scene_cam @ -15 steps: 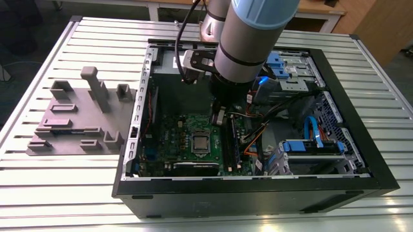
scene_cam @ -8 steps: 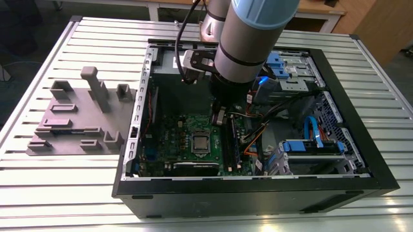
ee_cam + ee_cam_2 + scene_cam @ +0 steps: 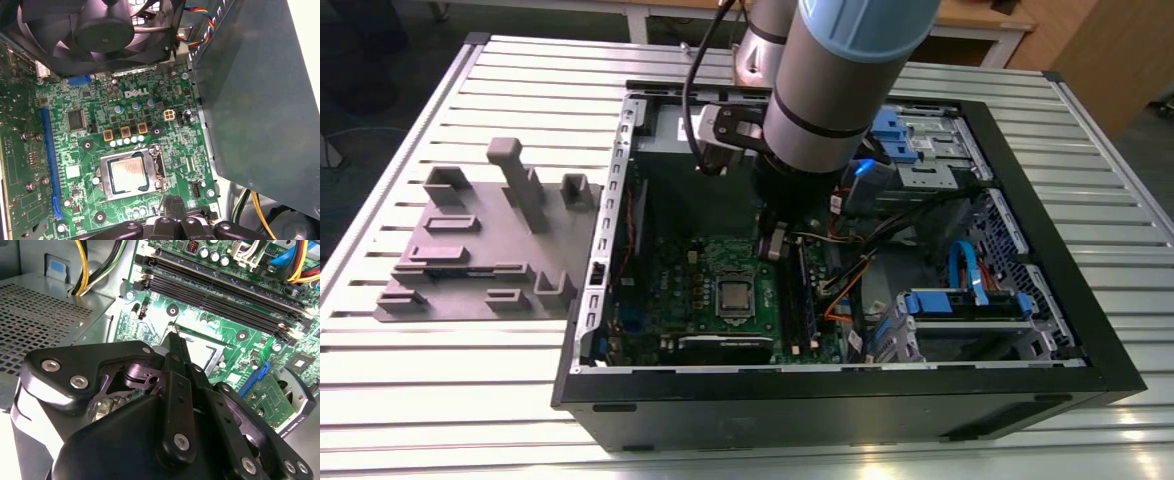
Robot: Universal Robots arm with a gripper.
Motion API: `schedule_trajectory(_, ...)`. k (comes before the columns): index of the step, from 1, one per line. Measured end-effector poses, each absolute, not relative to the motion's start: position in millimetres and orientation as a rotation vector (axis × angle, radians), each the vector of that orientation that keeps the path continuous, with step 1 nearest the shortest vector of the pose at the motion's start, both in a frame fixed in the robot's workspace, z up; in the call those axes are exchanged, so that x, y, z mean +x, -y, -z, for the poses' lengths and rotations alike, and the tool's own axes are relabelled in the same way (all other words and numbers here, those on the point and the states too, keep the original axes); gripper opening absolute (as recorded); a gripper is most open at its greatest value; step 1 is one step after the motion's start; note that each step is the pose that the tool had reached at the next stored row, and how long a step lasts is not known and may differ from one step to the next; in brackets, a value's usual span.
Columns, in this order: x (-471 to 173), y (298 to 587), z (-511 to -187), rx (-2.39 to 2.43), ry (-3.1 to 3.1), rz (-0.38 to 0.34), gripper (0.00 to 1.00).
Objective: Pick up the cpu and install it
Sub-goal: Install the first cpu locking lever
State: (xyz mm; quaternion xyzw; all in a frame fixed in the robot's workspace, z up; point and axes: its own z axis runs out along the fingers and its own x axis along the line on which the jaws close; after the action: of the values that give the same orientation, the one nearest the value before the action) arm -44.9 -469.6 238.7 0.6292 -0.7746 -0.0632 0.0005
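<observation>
- Already seated, by the look of it: cpu [image 3: 129, 172] lying flat inside the metal socket frame [image 3: 131, 174] on the green motherboard [image 3: 125, 130], silvery top showing, in the first wrist view
- Same chip visible in the exterior view as a pale square [image 3: 736, 296] in the middle of the board, inside the open computer case [image 3: 854, 390]
- End effector [image 3: 172, 207] hanging just beside one edge of the socket frame, above the board, close to the cpu but apart from it as far as can be told
- Fingers drawn together to a narrow point in the second wrist view [image 3: 175, 342], closed or nearly so, with nothing held between them
- Arm [image 3: 834, 90] reaching down into the case from above, wrist over the board near the memory slots [image 3: 220, 295]
- Judging progress: pick-up and placing into the socket apparently done, since the chip sits square and level in its seat
- Whether the frame is clamped down over the chip cannot be told; thin retention lever [image 3: 161, 200] seen near the fingertips, so locking may be what is left
- Case fan [image 3: 100, 30] at one end of the board in the first wrist view, perforated metal housing [image 3: 40, 315] beside the board in the second wrist view
- Grey fixture plate [image 3: 480, 250] with its upright blocks resting on the slatted bench [image 3: 454, 400], to the exterior view's left of the case, well apart from the arm
</observation>
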Motion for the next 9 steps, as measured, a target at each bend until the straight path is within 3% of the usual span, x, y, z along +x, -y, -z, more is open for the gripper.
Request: schedule_trajectory(9,-45.0,475.1,-236.8,2.008,2.397,0.186,0.1)
